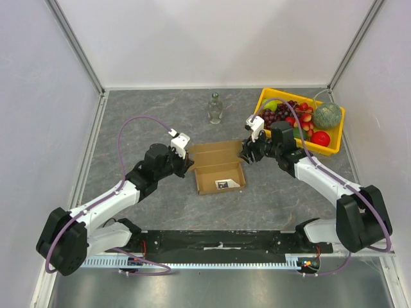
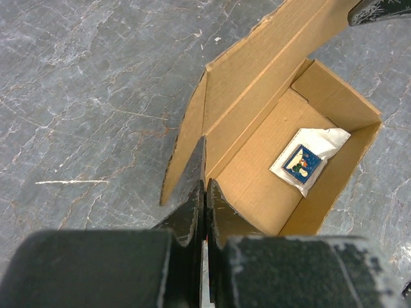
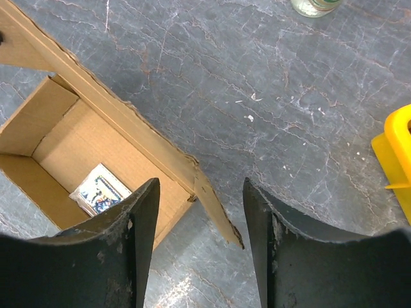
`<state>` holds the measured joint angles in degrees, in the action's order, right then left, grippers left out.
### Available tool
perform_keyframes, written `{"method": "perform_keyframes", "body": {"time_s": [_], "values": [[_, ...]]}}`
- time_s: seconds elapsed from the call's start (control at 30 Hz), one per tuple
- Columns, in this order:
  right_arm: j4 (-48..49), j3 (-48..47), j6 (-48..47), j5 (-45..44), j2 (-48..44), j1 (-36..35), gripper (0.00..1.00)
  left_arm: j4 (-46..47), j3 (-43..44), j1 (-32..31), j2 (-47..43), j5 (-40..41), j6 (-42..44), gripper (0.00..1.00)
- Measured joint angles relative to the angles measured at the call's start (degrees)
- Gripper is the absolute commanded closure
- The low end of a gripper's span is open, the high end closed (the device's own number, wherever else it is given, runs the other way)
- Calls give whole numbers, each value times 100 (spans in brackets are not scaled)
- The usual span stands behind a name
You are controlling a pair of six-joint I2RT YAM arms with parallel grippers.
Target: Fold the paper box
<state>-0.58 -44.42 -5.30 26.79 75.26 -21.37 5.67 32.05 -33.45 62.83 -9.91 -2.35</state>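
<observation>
Left gripper (image 2: 205, 192), lower centre of the left wrist view: fingers pressed together on a thin cardboard edge at the near left corner of the paper box (image 2: 282, 147). No gap is visible between the pads.

Right gripper (image 3: 200, 192): fingers spread wide, nothing clamped. The box's loose side flap (image 3: 215, 215) is raised off the table, close to them.

Paper box sits at the centre of the top view, between the two grippers. It is a brown carton with its walls up and its lid raised open at a slant toward the top of the frame.
- Contents: one small white packet (image 2: 307, 160) with a blue printed picture, lying flat on the floor of the box near its lower right corner in the top view.

Yellow plastic tray (image 1: 323, 152), upper right of the top view.
- Contents: dark grapes (image 1: 270, 117), red fruit (image 1: 320, 138), and a round green netted melon (image 1: 326, 115).

Clear glass bottle (image 1: 215, 108) stands upright above the box, apart from it.
</observation>
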Motion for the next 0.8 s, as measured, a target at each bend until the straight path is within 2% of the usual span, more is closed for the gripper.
{"method": "perform_keyframes", "body": {"time_s": [0.57, 0.7, 0.8], "values": [[442, 269, 323, 138, 271, 39, 61, -133, 26, 98, 59, 380, -2, 98], [586, 374, 492, 127, 221, 44, 69, -133, 39, 98, 96, 387, -4, 98], [772, 417, 667, 149, 195, 48, 79, -129, 87, 103, 151, 376, -4, 98]]}}
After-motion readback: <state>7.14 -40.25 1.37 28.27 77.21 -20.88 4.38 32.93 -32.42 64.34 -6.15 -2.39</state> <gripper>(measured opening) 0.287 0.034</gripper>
